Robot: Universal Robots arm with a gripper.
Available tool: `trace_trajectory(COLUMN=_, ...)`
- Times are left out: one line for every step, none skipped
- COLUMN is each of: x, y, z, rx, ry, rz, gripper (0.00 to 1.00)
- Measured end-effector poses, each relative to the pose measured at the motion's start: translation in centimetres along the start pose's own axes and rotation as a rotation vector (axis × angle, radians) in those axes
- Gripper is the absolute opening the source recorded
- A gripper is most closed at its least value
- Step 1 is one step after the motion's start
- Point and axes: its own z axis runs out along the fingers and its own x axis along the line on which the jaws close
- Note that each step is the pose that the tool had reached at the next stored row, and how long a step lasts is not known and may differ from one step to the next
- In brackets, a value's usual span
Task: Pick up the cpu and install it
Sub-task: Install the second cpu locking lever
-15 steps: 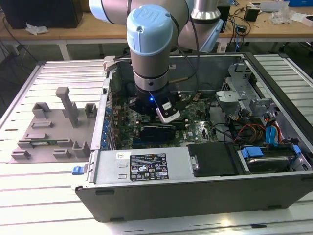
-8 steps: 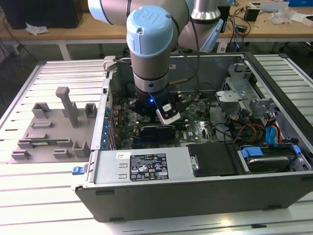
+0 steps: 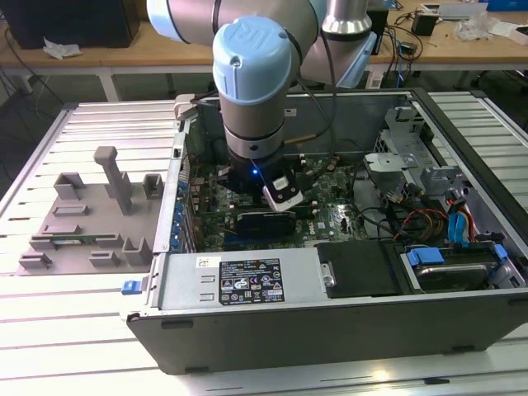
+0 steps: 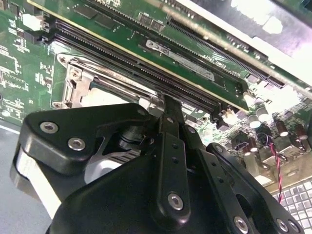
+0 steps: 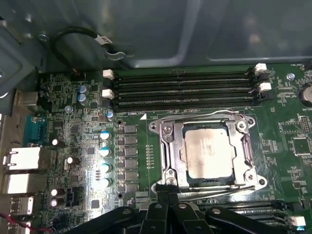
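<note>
cpu [image 5: 207,152]: flat square chip with a dull silver top and a thin dark rim, lying level inside the socket frame [image 5: 168,146] on the motherboard [image 5: 87,146], in the first wrist view.
gripper [image 5: 168,195]: just beside the socket frame's edge, apart from the cpu.
fingers: drawn together on nothing.
memory slots [image 5: 183,87]: beside the socket frame.

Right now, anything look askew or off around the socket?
Nothing stands out. The cpu lies flat and square in the socket frame in the first wrist view, with the retention wire around it. The gripper hovers at the socket's edge.
</note>
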Motion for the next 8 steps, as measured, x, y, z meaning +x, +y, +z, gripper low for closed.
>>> trace_trajectory(x=0.04, y=0.03, z=0.05, rx=-0.0011, ry=0.0002, rz=0.000, gripper=0.11)
trace_trajectory(x=0.09, y=0.10, z=0.15, rx=-0.0037, ry=0.0002, rz=0.000, gripper=0.11)
trace_trajectory(x=0.12, y=0.14, z=0.24, rx=-0.0054, ry=-0.0004, rz=0.000, gripper=0.11)
trace_trajectory(x=0.16, y=0.18, z=0.31, rx=-0.0066, ry=-0.0002, rz=0.000, gripper=0.11)
trace_trajectory(x=0.20, y=0.21, z=0.36, rx=-0.0071, ry=-0.0001, rz=0.000, gripper=0.11)
trace_trajectory(x=0.22, y=0.23, z=0.39, rx=-0.0071, ry=0.0000, rz=0.000, gripper=0.11)
trace_trajectory(x=0.23, y=0.25, z=0.40, rx=-0.0072, ry=0.0000, rz=0.000, gripper=0.11)
trace_trajectory(x=0.24, y=0.27, z=0.41, rx=-0.0069, ry=0.0001, rz=0.000, gripper=0.11)
